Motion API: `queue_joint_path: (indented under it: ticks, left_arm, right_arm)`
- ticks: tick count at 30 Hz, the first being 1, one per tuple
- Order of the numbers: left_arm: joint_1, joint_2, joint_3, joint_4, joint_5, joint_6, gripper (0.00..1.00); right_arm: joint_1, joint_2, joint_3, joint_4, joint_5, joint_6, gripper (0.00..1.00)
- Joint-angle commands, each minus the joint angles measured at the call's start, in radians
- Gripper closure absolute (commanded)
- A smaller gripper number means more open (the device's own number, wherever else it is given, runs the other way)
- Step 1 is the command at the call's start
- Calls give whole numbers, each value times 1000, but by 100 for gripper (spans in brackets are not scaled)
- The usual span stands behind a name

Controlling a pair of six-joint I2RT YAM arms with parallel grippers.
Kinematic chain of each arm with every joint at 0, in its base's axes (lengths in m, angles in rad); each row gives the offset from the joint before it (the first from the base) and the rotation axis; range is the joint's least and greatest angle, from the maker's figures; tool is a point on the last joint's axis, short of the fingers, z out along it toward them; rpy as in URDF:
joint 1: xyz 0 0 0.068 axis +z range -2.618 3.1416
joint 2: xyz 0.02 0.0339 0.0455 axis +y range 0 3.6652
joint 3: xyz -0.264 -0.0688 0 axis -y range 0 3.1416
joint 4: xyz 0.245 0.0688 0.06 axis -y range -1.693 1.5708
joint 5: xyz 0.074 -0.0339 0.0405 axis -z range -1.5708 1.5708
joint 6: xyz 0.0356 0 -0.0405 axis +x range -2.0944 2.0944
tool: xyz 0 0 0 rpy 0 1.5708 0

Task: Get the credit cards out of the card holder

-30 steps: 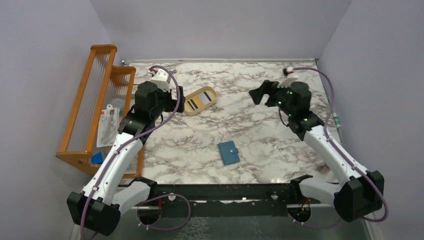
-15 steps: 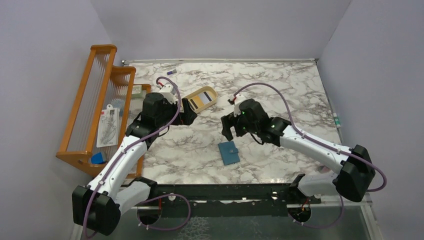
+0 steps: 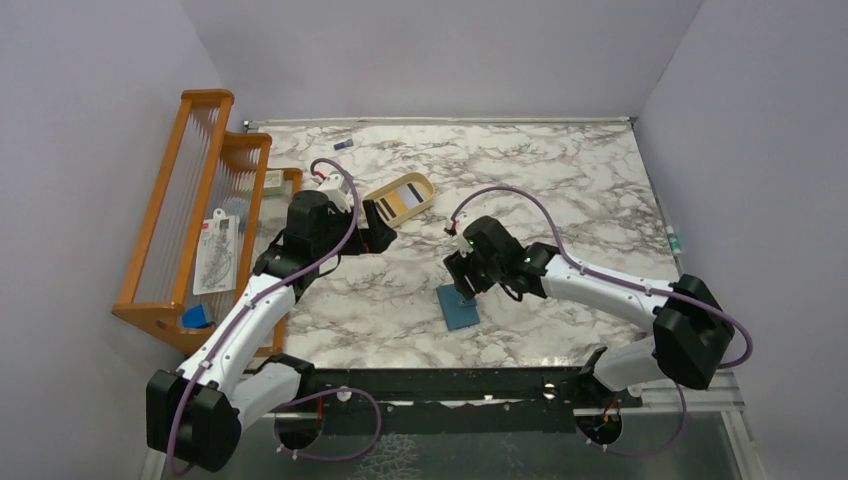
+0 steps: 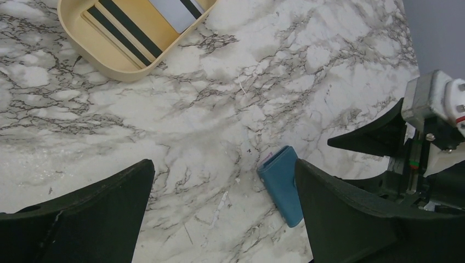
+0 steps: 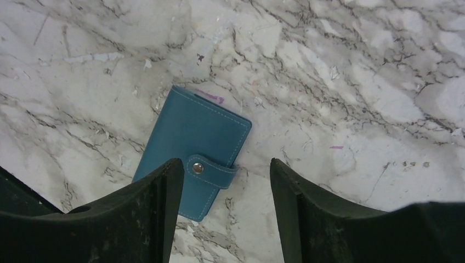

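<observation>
The teal card holder (image 3: pixel 458 310) lies shut on the marble table, its snap tab fastened; it also shows in the right wrist view (image 5: pixel 194 137) and the left wrist view (image 4: pixel 281 183). A thin pink edge (image 5: pixel 211 98) peeks from its far side. My right gripper (image 3: pixel 465 288) is open and low over the holder's tab edge (image 5: pixel 225 164), with one finger over the holder and the other over bare table. My left gripper (image 3: pixel 385 236) is open and empty (image 4: pixel 223 164), hovering between the holder and the tan tray. Striped tan cards (image 4: pixel 118 35) and a pale card (image 4: pixel 175 11) lie in that tray.
The tan oval tray (image 3: pixel 428 190) sits behind my left gripper, also in the left wrist view (image 4: pixel 82 41). An orange wooden rack (image 3: pixel 190 200) holding a packet (image 3: pixel 215 250) stands along the left edge. A small purple item (image 3: pixel 342 144) lies at the back.
My right arm has swung from the far back right down over the card holder. My left gripper has shifted slightly right, away from the tray. The holder has not moved.
</observation>
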Motion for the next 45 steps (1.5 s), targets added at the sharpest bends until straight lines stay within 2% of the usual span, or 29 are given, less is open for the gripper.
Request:
queue_joint_path:
  ticks: [1,5,22,29,35,37,41,45]
  left_arm:
    - [-1,-1,-10,28,24,-13,1]
    - [-2,3,-18,32,24,-17,1]
    - [-2,11,-36,41,26,-28,1]
    - [-1,8,-52,46,25,-35,1]
    - [-1,7,-69,60,31,-45,1]
    - [-2,8,-70,61,32,-49,1]
    - [-1,7,-97,97,39,-71,1]
    - [-16,35,-148,170,78,-113,2]
  right_arm:
    - [0,28,-36,2,-62,-40,38]
    - [0,41,-57,19,-99,-39,46]
    - [2,131,-54,30,-141,-33,46]
    - [2,154,-65,43,-145,-21,54]
    - [3,170,-78,58,-151,-2,57]
    - [3,173,-78,60,-149,8,65]
    - [4,172,-75,64,-132,37,98]
    - [3,162,-62,61,-103,56,99]
